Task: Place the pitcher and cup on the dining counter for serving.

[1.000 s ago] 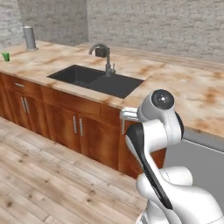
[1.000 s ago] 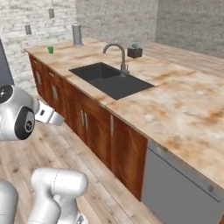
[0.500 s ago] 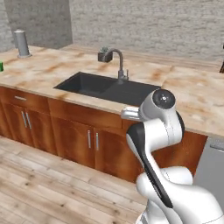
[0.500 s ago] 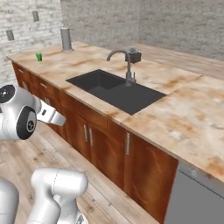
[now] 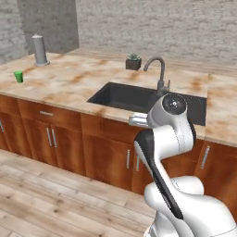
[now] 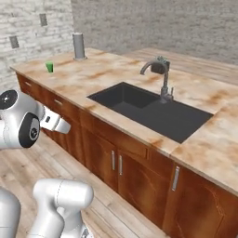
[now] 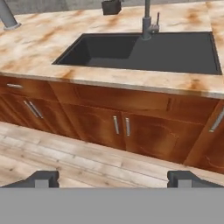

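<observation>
The gripper (image 7: 112, 178) stood wide open and empty, its 2 dark fingertips (image 7: 41, 178) spread far apart and aimed at the wooden cabinet doors (image 7: 120, 127) under the sink (image 7: 140, 52), well short of anything to grasp.

The cup (image 5: 18, 76) sat on the marble counter (image 5: 69, 83) at its far left end, near the tall grey cylinder (image 5: 40, 50) and well apart from the sink and its faucet (image 6: 160, 76). I could not make out the pitcher or the dining counter from here.

Judging by its look, the cup was probably light and stiff, small, with no handle and a smooth tapered wall. A taper that widens upward tends to slip down through closing pads, so I would take it across the middle of its body, from the side and level, both pads touching the wall evenly. A small dark planter (image 5: 133, 62) stood behind the faucet, clear of any path to the cup.
</observation>
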